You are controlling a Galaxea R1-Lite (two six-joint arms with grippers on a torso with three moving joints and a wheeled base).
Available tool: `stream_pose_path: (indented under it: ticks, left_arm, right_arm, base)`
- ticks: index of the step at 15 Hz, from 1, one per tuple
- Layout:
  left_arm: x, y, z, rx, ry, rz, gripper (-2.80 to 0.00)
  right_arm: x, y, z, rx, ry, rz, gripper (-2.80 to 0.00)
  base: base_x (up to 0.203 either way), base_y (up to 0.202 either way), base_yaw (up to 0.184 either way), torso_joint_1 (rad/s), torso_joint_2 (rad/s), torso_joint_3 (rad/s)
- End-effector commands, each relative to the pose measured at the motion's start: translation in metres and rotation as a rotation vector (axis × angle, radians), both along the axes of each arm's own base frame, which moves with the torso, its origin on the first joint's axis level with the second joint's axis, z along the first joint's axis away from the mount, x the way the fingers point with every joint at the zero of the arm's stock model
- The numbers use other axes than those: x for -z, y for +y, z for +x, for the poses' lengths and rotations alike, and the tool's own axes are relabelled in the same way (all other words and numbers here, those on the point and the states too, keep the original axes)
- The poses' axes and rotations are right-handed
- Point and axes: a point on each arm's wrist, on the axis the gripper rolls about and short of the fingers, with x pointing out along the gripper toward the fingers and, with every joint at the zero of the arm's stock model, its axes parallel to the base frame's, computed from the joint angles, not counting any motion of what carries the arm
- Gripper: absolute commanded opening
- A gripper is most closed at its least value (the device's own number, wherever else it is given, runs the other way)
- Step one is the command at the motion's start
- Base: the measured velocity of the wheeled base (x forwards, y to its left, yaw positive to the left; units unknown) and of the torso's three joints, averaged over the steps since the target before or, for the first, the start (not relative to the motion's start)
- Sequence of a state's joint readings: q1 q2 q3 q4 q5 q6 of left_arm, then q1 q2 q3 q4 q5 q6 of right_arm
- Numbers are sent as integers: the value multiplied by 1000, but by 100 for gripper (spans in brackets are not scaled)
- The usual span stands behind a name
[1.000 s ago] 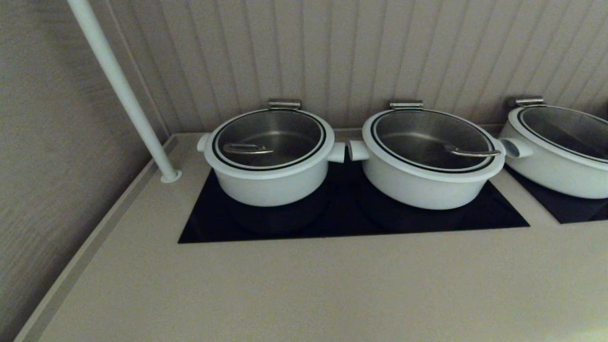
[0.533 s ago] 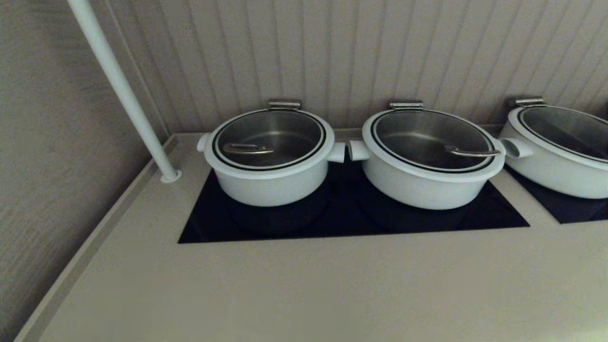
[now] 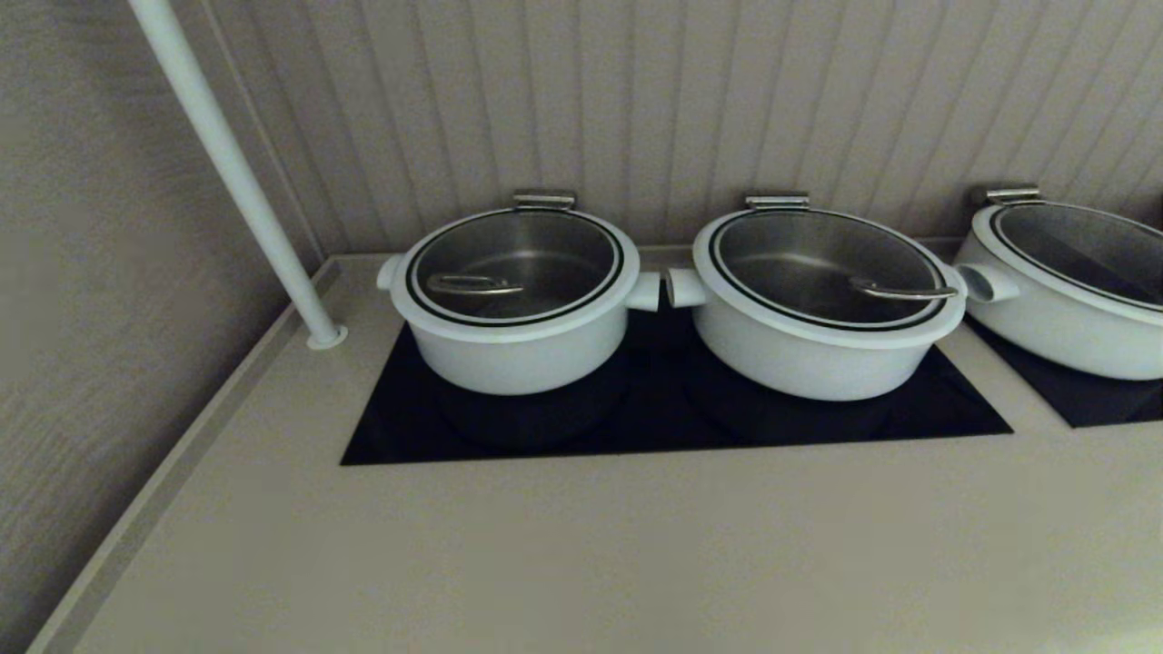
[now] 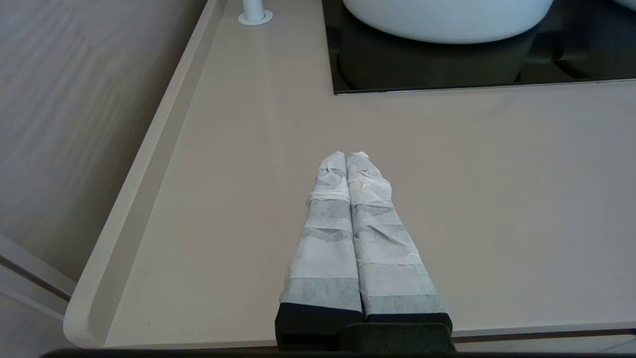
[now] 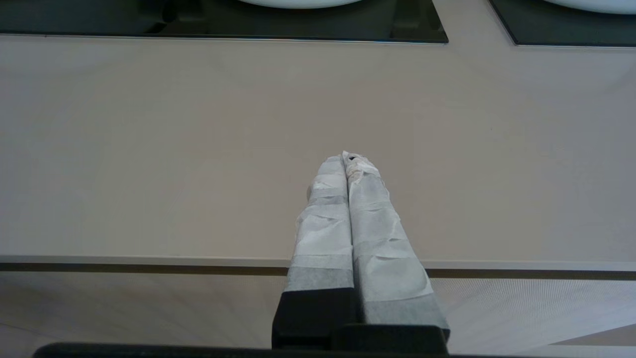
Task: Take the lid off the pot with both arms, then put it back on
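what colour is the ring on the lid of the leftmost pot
Black, inside a white rim on the lid; clearest in the head view.

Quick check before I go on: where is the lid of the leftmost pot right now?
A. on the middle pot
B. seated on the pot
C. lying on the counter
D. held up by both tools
B: the lid sits on the pot; the left tool and right tool are both shut over bare counter.

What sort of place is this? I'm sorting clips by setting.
Probably a kitchen or buffet counter: white lidded pots on black glass cooktops set into a beige countertop.
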State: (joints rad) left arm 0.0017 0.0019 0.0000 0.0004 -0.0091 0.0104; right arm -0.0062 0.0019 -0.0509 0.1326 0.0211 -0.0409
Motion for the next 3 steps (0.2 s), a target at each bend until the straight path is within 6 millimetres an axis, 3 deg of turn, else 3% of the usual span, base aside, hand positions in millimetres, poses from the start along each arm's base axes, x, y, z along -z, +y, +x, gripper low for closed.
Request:
stream_pose_path:
  ticks: [1,3]
  left_arm:
    - [0,0,0,-1,-1,0,-280]
    - [0,0,0,0,-1,0,-280]
  right_arm:
    - [0,0,0,0,-1,-1,-280]
    - [0,0,0,-2,-1,-2,-280]
  base:
    - [0,0,0,0,0,0]
    - [0,0,0,0,0,0]
